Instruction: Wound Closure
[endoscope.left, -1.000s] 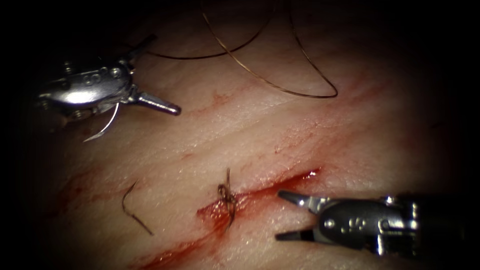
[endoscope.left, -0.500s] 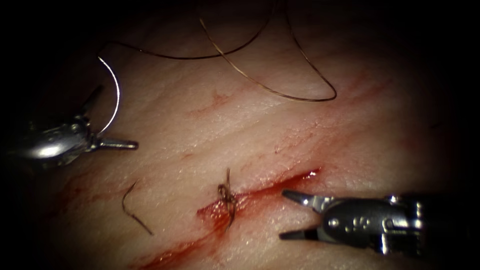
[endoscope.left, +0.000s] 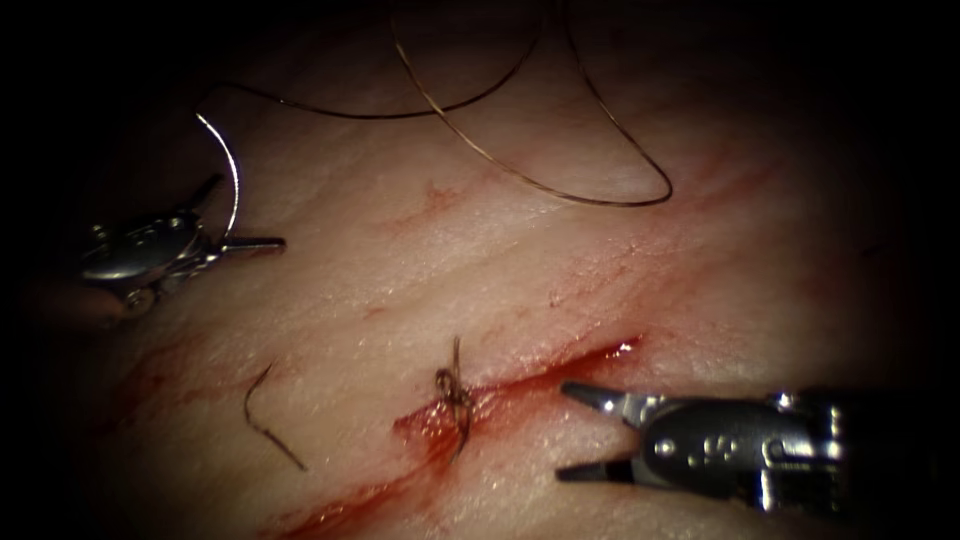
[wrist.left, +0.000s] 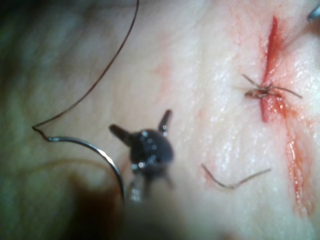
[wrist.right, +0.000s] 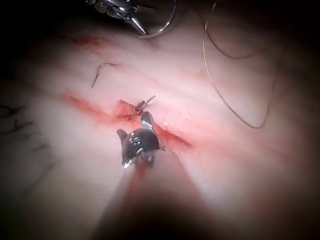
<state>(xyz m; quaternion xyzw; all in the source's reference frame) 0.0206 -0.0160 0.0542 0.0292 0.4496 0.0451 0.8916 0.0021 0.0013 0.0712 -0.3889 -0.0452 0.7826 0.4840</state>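
Note:
The curved needle (endoscope.left: 236, 175) lies on the tissue (endoscope.left: 420, 270) far left of the cut (endoscope.left: 560, 365), not in the tissue. Its thread end points up and its other end rests by the left tool's hinge. The left tool (endoscope.left: 247, 211) has its jaws spread wide and holds nothing, as the left wrist view confirms (wrist.left: 140, 120), with the needle (wrist.left: 95, 147) beside it. The right tool (endoscope.left: 563, 430) stands open and holds nothing, just right of a tied knot (endoscope.left: 455, 392) on the cut. The right wrist view shows these jaws (wrist.right: 132, 123) by the knot (wrist.right: 137, 106).
Thread (endoscope.left: 560, 185) runs from the needle in wide loops over the far tissue. A short cut end of thread (endoscope.left: 265, 420) lies left of the knot. Red fluid (endoscope.left: 340, 510) streaks along the cut.
The needle swung from hanging below the left tool to arching above it. The left tool dropped down and left, then rose a little. The right tool barely shifted.

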